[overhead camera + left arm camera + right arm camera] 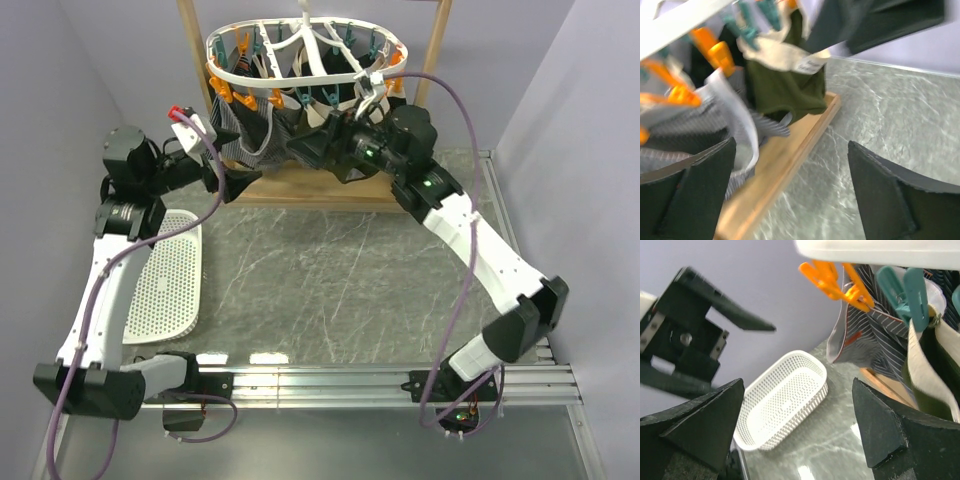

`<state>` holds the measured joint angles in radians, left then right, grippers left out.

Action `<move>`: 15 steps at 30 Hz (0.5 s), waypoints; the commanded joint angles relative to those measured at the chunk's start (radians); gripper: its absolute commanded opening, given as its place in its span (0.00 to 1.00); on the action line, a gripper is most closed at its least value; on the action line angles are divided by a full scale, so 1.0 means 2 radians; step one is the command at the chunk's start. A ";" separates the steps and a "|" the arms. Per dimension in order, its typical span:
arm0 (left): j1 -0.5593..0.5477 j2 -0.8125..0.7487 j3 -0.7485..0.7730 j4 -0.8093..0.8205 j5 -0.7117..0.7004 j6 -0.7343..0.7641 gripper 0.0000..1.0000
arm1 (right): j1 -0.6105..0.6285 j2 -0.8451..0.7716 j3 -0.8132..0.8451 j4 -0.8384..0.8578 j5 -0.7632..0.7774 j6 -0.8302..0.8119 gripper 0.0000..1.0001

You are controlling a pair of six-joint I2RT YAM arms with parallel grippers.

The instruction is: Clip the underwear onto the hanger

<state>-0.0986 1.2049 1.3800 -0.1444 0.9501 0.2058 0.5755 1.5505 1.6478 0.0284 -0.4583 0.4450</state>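
The white oval hanger (300, 62) hangs in the wooden frame, ringed with orange and teal clips. The light grey striped underwear (243, 128) dangles from its left side. In the right wrist view an orange clip (852, 290) bites the waistband of the underwear (867, 337) beside the red tag. My left gripper (238, 182) stands open just below and in front of the underwear (737, 127), holding nothing. My right gripper (318, 152) is open too, under the middle of the ring, and its jaws are empty in the right wrist view.
A dark olive pair with a cream waistband (785, 85) hangs next to the grey one. The wooden frame's base (300, 192) lies across the back of the table. A white perforated basket (165, 275) sits at the left. Walls close in on both sides.
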 commanded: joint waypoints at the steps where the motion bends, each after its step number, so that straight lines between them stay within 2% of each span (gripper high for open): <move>1: 0.002 -0.042 0.026 -0.064 -0.094 -0.052 0.99 | -0.002 -0.069 -0.012 -0.037 -0.018 -0.052 0.95; 6: 0.002 -0.046 0.076 -0.233 -0.173 -0.068 0.99 | -0.003 -0.141 -0.032 -0.134 -0.028 -0.140 0.97; 9: 0.002 -0.054 0.065 -0.277 -0.232 -0.087 0.99 | -0.005 -0.188 -0.057 -0.195 -0.010 -0.194 0.98; 15: 0.002 -0.066 0.008 -0.336 -0.315 -0.100 0.99 | -0.048 -0.278 -0.160 -0.267 0.029 -0.235 1.00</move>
<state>-0.0986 1.0760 1.4387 -0.6830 0.4580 0.0429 0.5304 1.0370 1.3968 -0.3660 -0.4561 0.0753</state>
